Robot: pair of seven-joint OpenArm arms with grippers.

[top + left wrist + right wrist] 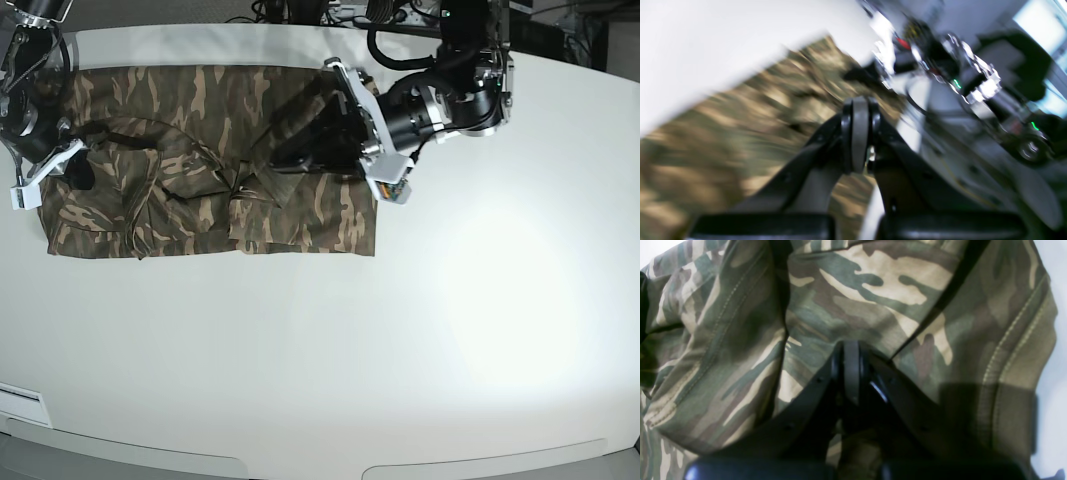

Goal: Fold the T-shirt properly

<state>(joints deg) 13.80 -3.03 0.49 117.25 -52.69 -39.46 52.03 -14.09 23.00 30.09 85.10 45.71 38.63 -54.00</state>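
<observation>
Above the table, both claws, left gripper point(858, 100) and right gripper point(851, 343), were pinched closed and empty; you needed them spread before gripping the T-shirt's point(200, 215) edges.

A robotics lab, by the look of it — a broad white desk point(400, 340) carries two mounted robot arms point(450, 95), and behind the desk's far edge sit bundled black cables point(300, 10) and dark equipment — no household furnishings.
</observation>
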